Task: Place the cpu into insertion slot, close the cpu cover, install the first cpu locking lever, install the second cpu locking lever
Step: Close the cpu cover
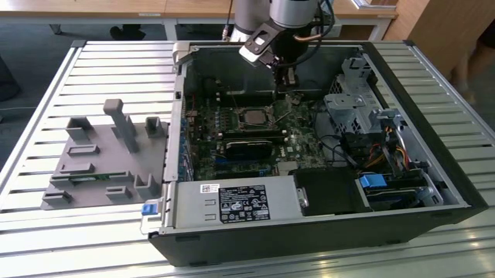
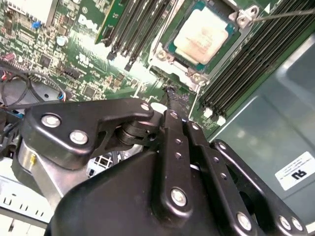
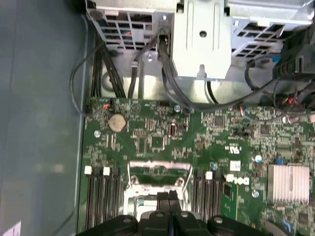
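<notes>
We see the gripper point(image 1: 287, 86) with its fingers pressed together on nothing, hanging inside the computer case point(image 1: 325, 237) over the motherboard point(image 3: 157, 142). The cpu point(image 2: 202, 34) lies flat in the insertion slot point(image 1: 251, 117), between the two banks of memory slots point(image 2: 256, 59). From the fingertips the slot lies just beside, toward the exterior view's left and the case's nearer edge.

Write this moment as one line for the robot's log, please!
cpu: lying in insertion slot | gripper: jaws shut, close beside the slot | cpu cover: state unclear
</notes>
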Controlling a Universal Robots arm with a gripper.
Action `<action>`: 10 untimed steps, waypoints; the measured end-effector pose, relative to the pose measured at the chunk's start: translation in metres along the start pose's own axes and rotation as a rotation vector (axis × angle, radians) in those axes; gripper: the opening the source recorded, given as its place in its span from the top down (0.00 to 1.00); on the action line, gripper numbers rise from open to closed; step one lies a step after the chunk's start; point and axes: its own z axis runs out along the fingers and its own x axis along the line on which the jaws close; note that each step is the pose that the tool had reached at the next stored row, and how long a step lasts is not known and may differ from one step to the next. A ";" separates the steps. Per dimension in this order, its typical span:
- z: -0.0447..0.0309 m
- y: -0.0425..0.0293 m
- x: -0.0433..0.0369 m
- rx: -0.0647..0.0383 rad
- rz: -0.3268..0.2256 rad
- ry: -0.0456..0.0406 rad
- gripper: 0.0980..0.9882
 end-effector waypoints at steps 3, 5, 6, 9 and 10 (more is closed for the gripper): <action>0.0021 0.0030 0.0004 0.000 0.000 -0.0002 0.99; 0.0033 0.0051 0.0005 0.000 0.000 0.0000 0.99; 0.0038 0.0063 0.0006 0.000 0.000 -0.0001 0.99; 0.0048 0.0099 0.0013 0.000 0.000 -0.0002 0.99; 0.0051 0.0110 0.0015 0.000 0.000 0.0000 0.99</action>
